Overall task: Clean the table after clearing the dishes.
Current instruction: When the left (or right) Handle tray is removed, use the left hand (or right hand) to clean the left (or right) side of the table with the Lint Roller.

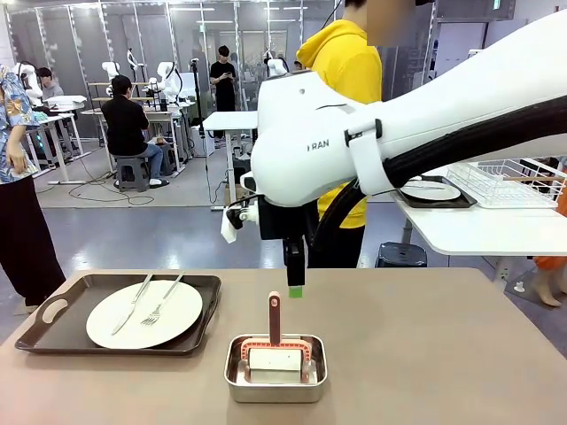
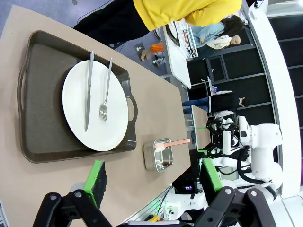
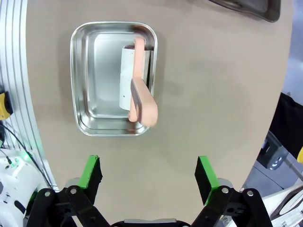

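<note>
Right jaws hang open over the bare tabletop (image 1: 425, 354), just beside the steel pan (image 1: 275, 396) holding a pink-handled lint roller. Left jaws stand open too, empty. On the left lies a tray (image 1: 53, 332) with a plate (image 1: 182, 312), knife (image 1: 131, 305) and fork (image 1: 162, 303). A second loaded tray (image 1: 431, 191) sits far right on the white table (image 1: 496, 232).
</note>
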You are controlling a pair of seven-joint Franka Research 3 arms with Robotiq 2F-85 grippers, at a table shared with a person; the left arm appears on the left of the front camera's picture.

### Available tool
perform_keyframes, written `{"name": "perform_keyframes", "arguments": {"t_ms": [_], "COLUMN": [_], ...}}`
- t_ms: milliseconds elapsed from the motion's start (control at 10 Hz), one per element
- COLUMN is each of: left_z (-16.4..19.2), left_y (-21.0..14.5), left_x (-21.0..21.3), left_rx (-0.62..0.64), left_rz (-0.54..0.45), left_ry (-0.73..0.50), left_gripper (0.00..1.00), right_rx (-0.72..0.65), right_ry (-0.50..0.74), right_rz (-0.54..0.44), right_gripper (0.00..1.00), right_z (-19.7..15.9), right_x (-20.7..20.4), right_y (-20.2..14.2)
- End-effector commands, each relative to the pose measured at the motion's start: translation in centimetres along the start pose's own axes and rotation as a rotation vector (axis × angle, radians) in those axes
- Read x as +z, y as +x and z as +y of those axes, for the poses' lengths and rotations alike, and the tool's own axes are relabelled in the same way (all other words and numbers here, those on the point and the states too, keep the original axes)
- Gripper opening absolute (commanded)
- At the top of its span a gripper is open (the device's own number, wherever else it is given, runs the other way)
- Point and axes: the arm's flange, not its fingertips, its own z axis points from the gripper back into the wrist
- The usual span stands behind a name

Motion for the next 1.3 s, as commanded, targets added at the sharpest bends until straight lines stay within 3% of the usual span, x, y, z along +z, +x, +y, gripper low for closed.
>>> {"name": "perform_keyframes", "arguments": {"t_ms": [0,600,1200], "left_z": [-0.1,-0.1,-0.1], "left_y": [0.0,0.0,0.0], "left_x": [0.4,0.4,0.4], "left_rx": [-0.014,-0.014,-0.014], "left_rz": [-0.001,-0.001,-0.001], "left_ry": [-0.018,-0.018,-0.018], "left_gripper": [1.0,1.0,1.0], "right_rx": [-0.032,-0.086,-0.138], "right_ry": [0.013,-0.024,-0.02], "right_rz": [0.037,-0.03,-0.017], "right_gripper": [1.0,1.0,1.0], "right_z": [0.3,-0.4,-0.2], "right_x": [-0.8,-4.9,-7.0], "right_y": [1.3,2.4,1.9]}}
